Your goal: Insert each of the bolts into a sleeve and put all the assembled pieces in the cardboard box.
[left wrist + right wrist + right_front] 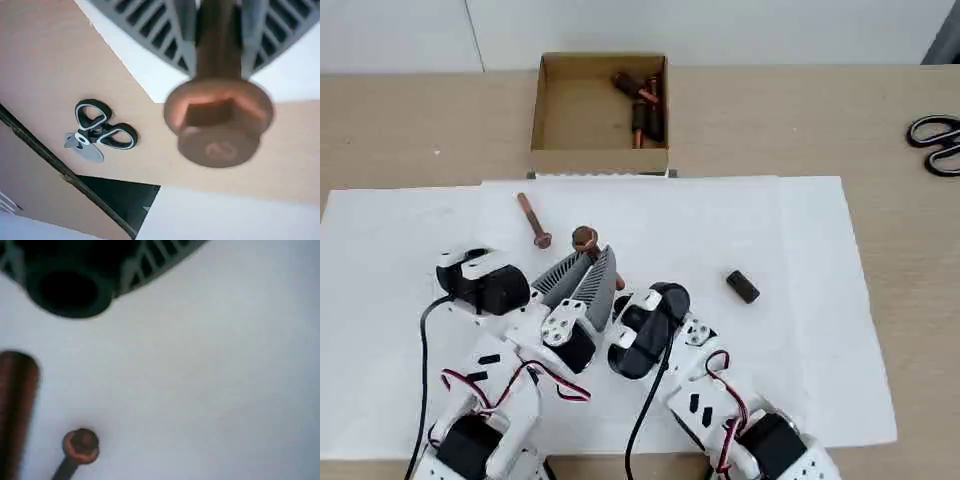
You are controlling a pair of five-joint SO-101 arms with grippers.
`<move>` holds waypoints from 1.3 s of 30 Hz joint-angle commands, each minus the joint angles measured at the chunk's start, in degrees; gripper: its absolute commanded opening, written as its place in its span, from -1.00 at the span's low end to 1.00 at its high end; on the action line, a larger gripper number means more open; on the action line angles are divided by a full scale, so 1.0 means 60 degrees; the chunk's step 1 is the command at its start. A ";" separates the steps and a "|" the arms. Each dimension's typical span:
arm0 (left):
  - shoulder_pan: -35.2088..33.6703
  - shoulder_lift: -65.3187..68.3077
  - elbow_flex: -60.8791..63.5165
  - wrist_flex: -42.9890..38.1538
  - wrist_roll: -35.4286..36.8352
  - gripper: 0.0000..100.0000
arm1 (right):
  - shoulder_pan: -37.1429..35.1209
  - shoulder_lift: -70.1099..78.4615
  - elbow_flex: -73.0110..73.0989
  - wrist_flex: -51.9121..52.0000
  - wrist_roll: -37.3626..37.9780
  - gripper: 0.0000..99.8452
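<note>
Grey left pincer [596, 258] is clenched on a bolt [585, 238], its head toward the box [600, 158] and its shank slanting back toward the right pincer [70, 260], which grips a sleeve [67, 287]. By my judgement the shank lies beside the bore, not yet in line.

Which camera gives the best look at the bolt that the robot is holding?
The left wrist view: the held bolt is close up, its flanged head facing the camera, shaft clamped in the left gripper. The high view shows its head, small, past the grey fingers. The right wrist view likely catches its shaft end.
</note>
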 commanded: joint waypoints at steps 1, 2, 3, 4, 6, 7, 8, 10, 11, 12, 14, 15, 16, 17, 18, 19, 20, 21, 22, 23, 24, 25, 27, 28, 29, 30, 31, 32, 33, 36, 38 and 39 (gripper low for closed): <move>0.0059 -0.0132 -0.0037 -0.0264 0.0044 -0.99 | 0.0564 -0.0081 -0.0132 -0.0286 0.0015 -1.00; 0.0059 -0.0132 -0.0037 -0.0264 0.0044 -0.99 | 0.0652 -0.0081 -0.0132 -0.0286 0.0044 -1.00; 0.0059 -0.0132 -0.0022 -0.0264 0.0044 -0.99 | 0.0696 -0.0095 -0.0176 -0.0286 0.0044 -1.00; 0.0059 -0.0132 0.0051 -0.0264 0.0044 -0.99 | 0.0696 -0.0095 -0.0249 -0.0286 0.0029 -1.00; 0.0073 -0.0132 0.0198 -0.0278 0.0044 -0.99 | 0.0681 -0.0095 -0.0308 -0.0286 0.0015 -1.00; 0.0073 -0.0132 0.0256 -0.0278 0.0059 -0.99 | 0.0681 -0.0095 -0.0337 -0.0286 0.0044 -1.00; 0.0073 -0.0132 0.0300 -0.0278 0.0103 -0.99 | 0.0681 -0.0095 -0.0337 -0.0286 0.0059 -1.00; 0.0088 -0.0132 0.0300 -0.0293 0.0308 -0.99 | 0.0696 -0.0095 -0.0337 -0.0286 0.0059 -1.00; 0.0161 -0.0132 0.0315 -0.0293 0.0352 -0.99 | 0.0681 -0.0095 -0.0352 -0.0286 0.0059 -1.00; 0.0278 -0.0132 0.0315 -0.0278 0.0366 -0.99 | 0.0681 -0.0095 -0.0352 -0.0286 0.0059 -1.00; 0.0469 -0.0132 0.0315 -0.0293 0.0366 -0.99 | 0.0681 -0.0095 -0.0352 -0.0286 0.0015 -1.00; 0.0498 -0.0132 0.0315 -0.0308 0.0366 -0.99 | 0.0637 -0.0095 -0.0352 -0.0286 0.0000 -1.00; 0.0513 -0.0132 0.0315 -0.0308 0.0366 -0.99 | 0.0535 -0.0095 -0.0352 -0.0286 0.0029 -1.00; 0.0513 -0.0132 0.0315 -0.0308 0.0366 -0.99 | 0.0447 -0.0095 -0.0352 -0.0286 0.0044 -1.00; 0.0513 -0.0132 0.0315 -0.0278 0.0366 -0.99 | 0.0374 -0.0095 -0.0337 -0.0286 0.0044 -1.00; 0.0513 -0.0132 0.0315 -0.0278 0.0366 -0.99 | 0.0315 -0.0095 -0.0322 -0.0286 0.0044 -1.00; 0.0513 -0.0132 0.0315 -0.0264 0.0366 -0.99 | 0.0286 -0.0095 -0.0322 -0.0286 0.0059 -1.00; 0.0498 -0.0132 0.0315 -0.0264 0.0366 -0.99 | 0.0286 -0.0095 -0.0322 -0.0286 0.0059 -1.00; 0.0498 -0.0132 0.0315 -0.0264 0.0366 -0.99 | 0.0286 -0.0095 -0.0322 -0.0286 0.0059 -1.00; 0.0484 -0.0132 0.0330 -0.0264 0.0366 -0.99 | 0.0286 -0.0095 -0.0352 -0.0286 0.0059 -1.00; 0.0484 -0.0132 0.0374 -0.0264 0.0366 -0.99 | 0.0286 -0.0095 -0.0366 -0.0286 0.0059 -1.00; 0.0484 -0.0132 0.0447 -0.0264 0.0366 -0.99 | 0.0286 -0.0095 -0.0440 -0.0286 0.0059 -1.00; 0.0484 -0.0132 0.0564 -0.0264 0.0366 -0.99 | 0.0300 -0.0095 -0.0542 -0.0286 0.0059 -1.00; 0.0484 -0.0132 0.0623 -0.0264 0.0366 -0.99 | 0.0300 -0.0095 -0.0542 -0.0286 0.0059 -1.00; 0.0498 -0.0132 0.0637 -0.0264 0.0366 -0.99 | 0.0300 -0.0095 -0.0557 -0.0286 0.0073 -1.00; 0.0527 -0.0132 0.0667 -0.0264 0.0366 -0.99 | 0.0315 -0.0095 -0.0571 -0.0286 0.0073 -1.00; 0.0527 -0.0132 0.0696 -0.0264 0.0381 -0.99 | 0.0315 -0.0095 -0.0630 -0.0286 0.0073 -1.00; 0.0527 -0.0132 0.0711 -0.0264 0.0381 -0.99 | 0.0300 -0.0081 -0.0645 -0.0286 0.0073 -1.00; 0.0542 -0.0132 0.0784 -0.0264 0.0381 -0.99 | 0.0300 -0.0081 -0.0659 -0.0286 0.0073 -1.00; 0.0571 -0.0132 0.0974 -0.0249 0.0381 -0.99 | 0.0300 -0.0081 -0.0674 -0.0286 0.0073 -1.00; 0.0747 -0.0132 0.1004 -0.0249 0.0381 -0.99 | 0.0300 -0.0081 -0.0674 -0.0286 0.0073 -1.00; 0.0850 -0.0132 0.1004 -0.0249 0.0381 -0.99 | 0.0300 -0.0081 -0.0689 -0.0286 0.0073 -1.00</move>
